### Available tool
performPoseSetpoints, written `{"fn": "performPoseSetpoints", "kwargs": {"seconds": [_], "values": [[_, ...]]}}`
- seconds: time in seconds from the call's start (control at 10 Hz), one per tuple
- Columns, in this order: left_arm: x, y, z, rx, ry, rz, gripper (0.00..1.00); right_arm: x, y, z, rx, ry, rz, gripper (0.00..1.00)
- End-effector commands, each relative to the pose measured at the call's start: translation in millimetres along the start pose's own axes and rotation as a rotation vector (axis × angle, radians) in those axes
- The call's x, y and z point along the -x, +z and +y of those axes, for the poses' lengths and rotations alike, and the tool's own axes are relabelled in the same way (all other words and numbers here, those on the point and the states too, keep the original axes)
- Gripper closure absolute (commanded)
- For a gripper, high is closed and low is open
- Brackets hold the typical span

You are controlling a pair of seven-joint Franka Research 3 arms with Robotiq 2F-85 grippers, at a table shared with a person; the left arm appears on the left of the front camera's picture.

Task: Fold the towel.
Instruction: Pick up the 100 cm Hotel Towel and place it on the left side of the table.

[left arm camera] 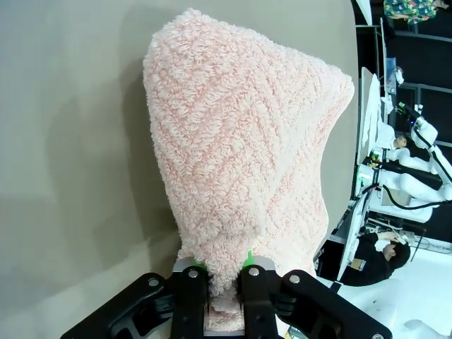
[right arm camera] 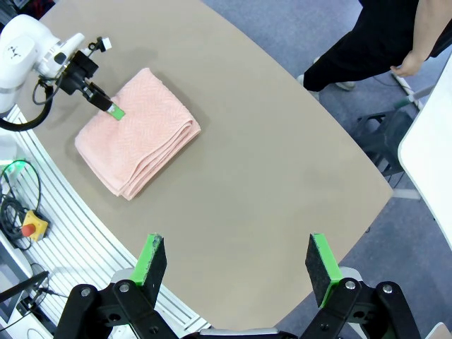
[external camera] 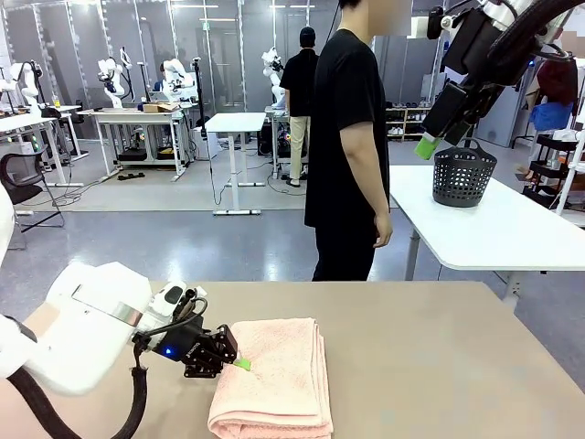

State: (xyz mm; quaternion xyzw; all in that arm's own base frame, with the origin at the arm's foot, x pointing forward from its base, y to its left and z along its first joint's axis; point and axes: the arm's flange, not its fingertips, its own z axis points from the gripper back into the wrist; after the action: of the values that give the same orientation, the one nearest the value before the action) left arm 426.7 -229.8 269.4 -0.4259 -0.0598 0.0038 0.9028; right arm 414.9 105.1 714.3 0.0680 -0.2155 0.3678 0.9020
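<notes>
Front view: folded towel (external camera: 274, 375) lies on bench (external camera: 439, 366), near left. Left tool (external camera: 239, 362) nips its left edge, jaws narrow. Right tool (right arm camera: 236, 263) raised high, jaws wide, empty.

I can't see the near end of the soft salmon-pink terry towel (external camera: 274, 377) from the front; the bottom edge of the picture cuts it off. In my left wrist camera, a bit of the towel (left arm camera: 240, 162) goes down between the black left gripper's (left arm camera: 226, 272) green pads, and I can't tell how many layers are pinched there. The person in the black shirt (right arm camera: 395, 35) is cut off by the top of my right wrist picture. The white right arm's black gripper (external camera: 428, 146) partly hides the dark plastic basket (external camera: 464, 174) behind it.
</notes>
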Motion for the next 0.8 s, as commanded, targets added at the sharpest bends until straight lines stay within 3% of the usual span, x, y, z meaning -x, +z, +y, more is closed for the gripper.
{"fn": "performPoseSetpoints", "kwargs": {"seconds": [0.0,0.1,0.2,0.3,0.7], "values": [[1.4,-0.8,0.8,0.006,0.012,-0.005,0.93,1.0,0.5,0.0,0.001,-0.002,0.003,0.00],[1.4,-0.8,0.8,0.006,0.012,-0.005,0.93,1.0,0.5,0.0,0.001,-0.002,0.003,0.00],[0.0,0.0,0.1,0.000,0.000,0.000,0.84,1.0,0.5,0.0,0.001,-0.002,0.003,0.00],[-8.8,28.7,19.5,0.007,0.045,0.001,0.84,1.0,0.5,0.0,0.001,-0.002,0.003,0.00],[-12.9,160.9,115.1,0.005,0.001,-0.017,0.84,1.0,0.5,0.0,0.001,-0.002,0.003,0.00]]}}
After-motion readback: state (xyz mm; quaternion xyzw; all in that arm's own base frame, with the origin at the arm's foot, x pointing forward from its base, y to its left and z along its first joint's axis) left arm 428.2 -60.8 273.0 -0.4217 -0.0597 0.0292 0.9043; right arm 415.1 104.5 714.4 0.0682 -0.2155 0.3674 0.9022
